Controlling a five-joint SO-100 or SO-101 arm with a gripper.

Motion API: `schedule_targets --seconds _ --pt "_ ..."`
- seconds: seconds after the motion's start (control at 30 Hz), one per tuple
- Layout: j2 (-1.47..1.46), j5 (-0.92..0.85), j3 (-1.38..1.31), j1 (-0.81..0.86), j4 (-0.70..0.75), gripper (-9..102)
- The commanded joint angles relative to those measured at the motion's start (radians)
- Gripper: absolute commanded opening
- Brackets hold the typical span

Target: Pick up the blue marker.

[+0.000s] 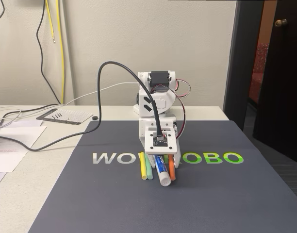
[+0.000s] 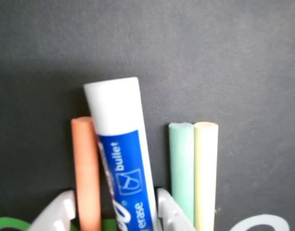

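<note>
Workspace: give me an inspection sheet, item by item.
Surface: dark grey mat with printed lettering, on a pale table.
Job's things: blue marker lying on the mat, between the jaws.
Clutter: orange stick touching the marker; green stick and yellow stick side by side; papers.
Grippers: gripper lowered over the marker, both jaws at its sides; the orange stick is also inside; contact cannot be told.
Cables: black cable to the wrist; wall cables.
Surroundings: wall, dark door.
</note>
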Motion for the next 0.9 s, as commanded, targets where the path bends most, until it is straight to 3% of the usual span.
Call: schedule_targets --seconds 0.0,0.37,0.87 --pt "0.043 0.000 -0.023 -0.002 -0.006 22" --pt "0.054 -0.006 -0.023 0.011 -0.012 9" --pt "0.123 0.026 -0.023 -0.006 0.046 10"
